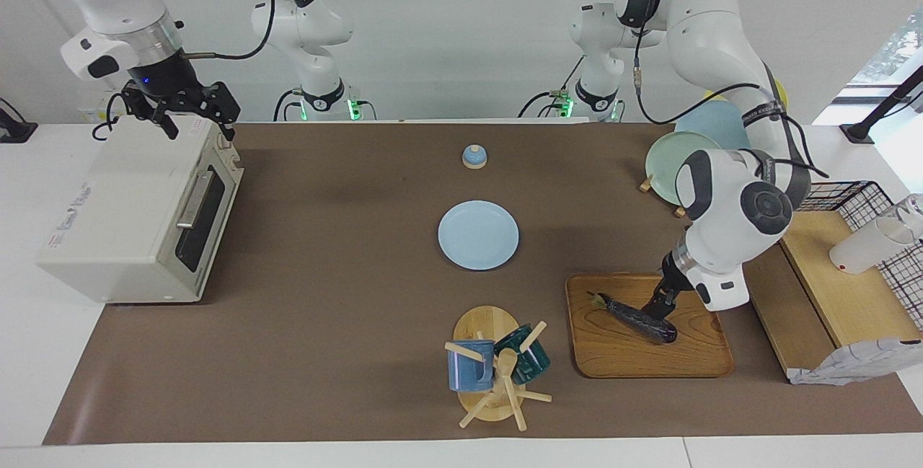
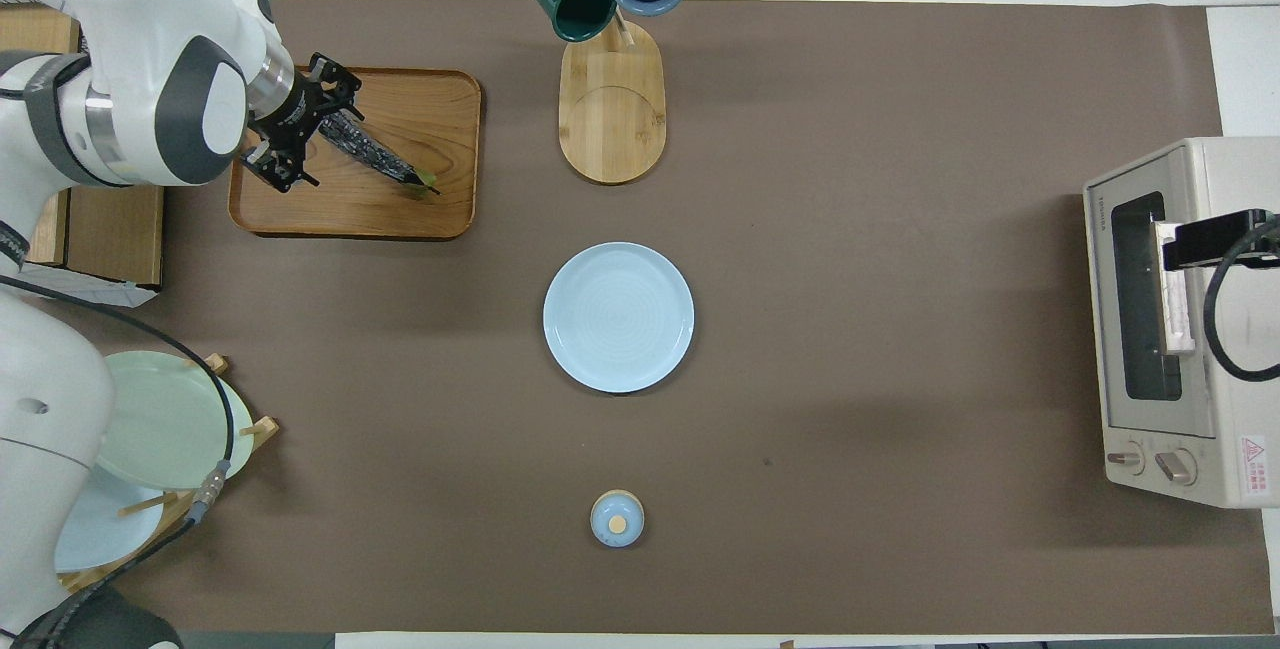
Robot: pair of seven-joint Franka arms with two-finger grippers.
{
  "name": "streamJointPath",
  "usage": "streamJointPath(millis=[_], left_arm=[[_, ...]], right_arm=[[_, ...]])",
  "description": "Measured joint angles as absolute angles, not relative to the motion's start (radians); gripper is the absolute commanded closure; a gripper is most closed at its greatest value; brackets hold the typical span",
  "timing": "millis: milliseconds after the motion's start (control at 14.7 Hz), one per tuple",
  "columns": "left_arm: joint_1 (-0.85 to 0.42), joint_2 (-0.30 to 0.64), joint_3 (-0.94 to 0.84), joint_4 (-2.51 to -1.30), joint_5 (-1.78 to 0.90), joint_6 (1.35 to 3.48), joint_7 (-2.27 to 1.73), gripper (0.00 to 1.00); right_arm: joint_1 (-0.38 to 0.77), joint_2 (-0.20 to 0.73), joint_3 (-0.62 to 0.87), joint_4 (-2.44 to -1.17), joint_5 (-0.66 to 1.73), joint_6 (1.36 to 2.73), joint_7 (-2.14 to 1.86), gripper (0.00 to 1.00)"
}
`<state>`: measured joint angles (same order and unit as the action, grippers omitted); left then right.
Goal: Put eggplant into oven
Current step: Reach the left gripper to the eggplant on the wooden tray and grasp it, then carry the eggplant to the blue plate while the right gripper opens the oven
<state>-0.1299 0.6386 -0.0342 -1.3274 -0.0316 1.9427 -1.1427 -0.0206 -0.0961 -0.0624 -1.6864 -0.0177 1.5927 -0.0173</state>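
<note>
The eggplant point(image 1: 634, 316) lies slantwise on a wooden tray point(image 1: 692, 356) toward the left arm's end of the table; it also shows in the overhead view point(image 2: 385, 161), as does the tray point(image 2: 430, 99). My left gripper point(image 1: 660, 302) is down at the eggplant's thick end, open, with a finger on either side of it in the overhead view point(image 2: 315, 134). The oven point(image 1: 137, 215) stands at the right arm's end, door shut; it also shows in the overhead view point(image 2: 1225, 329). My right gripper point(image 1: 191, 118) waits open above the oven's top point(image 2: 1205, 241).
A light blue plate point(image 1: 478, 234) lies mid-table, and a small blue lidded knob point(image 1: 474, 156) sits nearer to the robots. A mug tree point(image 1: 497, 371) stands beside the tray. A plate rack point(image 1: 667, 158) and a wire-and-wood shelf point(image 1: 829, 273) stand near the left arm.
</note>
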Motion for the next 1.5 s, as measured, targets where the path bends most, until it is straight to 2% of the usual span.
streamJointPath(millis=[68, 341, 614, 818, 886, 955, 1023, 1091, 1500], left_arm=[[-0.13, 0.649, -0.034, -1.327, -0.032, 1.969, -1.179, 0.0], [-0.131, 0.657, -0.034, -1.362, -0.03, 2.07, -1.26, 0.0], [-0.147, 0.654, -0.034, -1.466, -0.028, 2.197, -1.276, 0.0], [-0.149, 0.648, -0.034, -1.478, -0.027, 2.206, -1.277, 0.25], [-0.149, 0.643, -0.033, -1.478, -0.027, 2.206, -1.277, 0.46], [-0.149, 0.639, -0.033, -1.479, -0.027, 2.206, -1.277, 0.77], [-0.149, 0.637, -0.033, -1.479, -0.026, 2.206, -1.277, 0.96], [-0.149, 0.635, -0.033, -1.479, -0.025, 2.206, -1.277, 1.0], [-0.152, 0.629, -0.037, -1.468, 0.018, 2.188, -1.271, 1.0]], right_arm=[[-0.022, -0.098, -0.065, -1.702, -0.018, 1.599, -0.017, 1.0], [-0.027, -0.115, -0.066, -1.842, -0.024, 1.788, -0.017, 1.0], [-0.071, -0.116, -0.068, -1.966, -0.087, 1.913, -0.039, 1.0], [-0.118, -0.099, -0.07, -2.003, -0.094, 1.961, -0.134, 1.0], [-0.128, -0.09, -0.071, -2.015, -0.094, 1.977, -0.147, 1.0], [-0.13, -0.083, -0.072, -2.025, -0.094, 1.99, -0.147, 1.0], [-0.129, -0.077, -0.071, -2.034, -0.094, 2.003, -0.139, 1.0], [-0.126, -0.072, -0.071, -2.04, -0.094, 2.011, -0.123, 1.0], [-0.124, -0.079, -0.069, -2.075, -0.094, 2.047, -0.114, 1.0]])
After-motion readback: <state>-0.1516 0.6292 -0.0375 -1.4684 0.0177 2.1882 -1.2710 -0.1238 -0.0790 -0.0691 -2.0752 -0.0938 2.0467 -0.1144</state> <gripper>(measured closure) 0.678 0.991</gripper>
